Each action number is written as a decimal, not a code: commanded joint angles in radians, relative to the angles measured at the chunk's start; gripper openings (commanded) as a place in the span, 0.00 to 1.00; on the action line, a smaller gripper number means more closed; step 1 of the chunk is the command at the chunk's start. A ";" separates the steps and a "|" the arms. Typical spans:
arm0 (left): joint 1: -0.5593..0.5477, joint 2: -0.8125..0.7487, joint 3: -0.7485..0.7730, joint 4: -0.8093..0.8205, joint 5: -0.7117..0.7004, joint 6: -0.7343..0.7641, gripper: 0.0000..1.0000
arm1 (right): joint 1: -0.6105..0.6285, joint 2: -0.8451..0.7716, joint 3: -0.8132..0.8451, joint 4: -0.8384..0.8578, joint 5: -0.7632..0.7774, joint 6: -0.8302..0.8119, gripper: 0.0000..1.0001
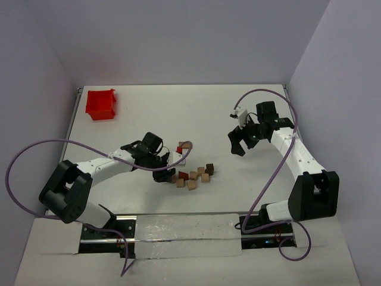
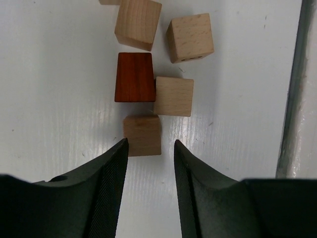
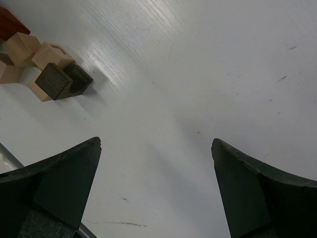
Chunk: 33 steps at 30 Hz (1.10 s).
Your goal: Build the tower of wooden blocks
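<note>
Left wrist view: the wood block tower (image 1: 191,176) is not yet a column. Its pieces lie loose in a cluster near the middle of the table (image 1: 238,107), a little toward the near edge. A tan cube (image 2: 142,135) sits just ahead of the left gripper (image 2: 150,145), whose fingers stand apart by slightly more than the cube's width, holding nothing and touching nothing that shows. A reddish-brown wedge (image 2: 134,77) and a pale cube (image 2: 174,96) rest side by side, touching, just beyond it.

The step in hand appears to be picking up the tan cube. Done well, the gripper advances straight so its fingers pass either side, square to the cube's faces, without nudging the wedge behind.

In the top external view, the right gripper (image 1: 240,143) hangs over the right side of the table, well apart from the blocks, with its fingers spread wide and empty.
</note>
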<state>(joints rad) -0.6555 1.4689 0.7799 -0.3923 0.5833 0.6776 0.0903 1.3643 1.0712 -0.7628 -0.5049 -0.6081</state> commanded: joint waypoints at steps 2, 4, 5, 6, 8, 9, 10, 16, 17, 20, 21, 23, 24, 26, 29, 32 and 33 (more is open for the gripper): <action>-0.027 0.032 -0.014 0.039 -0.019 0.024 0.43 | -0.011 -0.019 -0.016 0.022 0.005 0.013 1.00; -0.040 0.032 -0.014 0.041 -0.022 0.034 0.36 | -0.011 -0.026 -0.019 0.023 0.006 0.014 1.00; -0.044 0.033 -0.014 0.039 -0.022 0.039 0.35 | -0.011 -0.029 -0.021 0.023 0.006 0.015 1.00; -0.050 0.033 -0.014 0.038 -0.022 0.043 0.34 | -0.011 -0.030 -0.022 0.023 0.007 0.016 1.00; -0.057 0.034 -0.011 0.033 -0.019 0.051 0.32 | -0.011 -0.034 -0.026 0.023 0.010 0.014 1.00; -0.058 0.036 -0.009 0.030 -0.017 0.058 0.30 | -0.011 -0.038 -0.030 0.022 0.012 0.013 1.00; -0.062 0.037 -0.007 0.027 -0.017 0.061 0.30 | -0.011 -0.039 -0.033 0.022 0.012 0.012 1.00; -0.073 0.039 -0.001 0.012 -0.019 0.069 0.34 | -0.013 -0.051 -0.046 0.023 0.012 0.011 1.00; -0.075 0.037 -0.001 0.009 -0.018 0.071 0.39 | -0.014 -0.054 -0.048 0.023 0.014 0.011 1.00; -0.079 0.036 0.005 -0.002 -0.012 0.081 0.50 | -0.014 -0.060 -0.057 0.021 0.017 0.009 1.00; -0.080 0.036 0.006 -0.005 -0.011 0.085 0.53 | -0.015 -0.062 -0.060 0.021 0.018 0.008 1.00; -0.084 0.037 0.010 -0.011 -0.011 0.088 0.56 | -0.017 -0.066 -0.063 0.022 0.019 0.008 1.00; -0.088 0.039 0.011 -0.013 -0.010 0.090 0.57 | -0.017 -0.068 -0.066 0.022 0.018 0.008 1.00; -0.093 0.043 0.013 -0.013 -0.011 0.094 0.57 | -0.018 -0.074 -0.072 0.022 0.017 0.008 1.00; -0.102 0.049 0.021 -0.001 -0.015 0.084 0.58 | -0.019 -0.081 -0.079 0.018 0.018 0.007 1.00; -0.108 0.062 0.032 0.007 -0.020 0.073 0.58 | -0.021 -0.088 -0.086 0.015 0.017 0.006 1.00; -0.110 0.068 0.042 0.007 -0.019 0.070 0.58 | -0.021 -0.091 -0.088 0.014 0.017 0.005 1.00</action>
<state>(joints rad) -0.7530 1.5156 0.7809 -0.3925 0.5525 0.7448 0.0790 1.3195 0.9950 -0.7617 -0.4865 -0.5999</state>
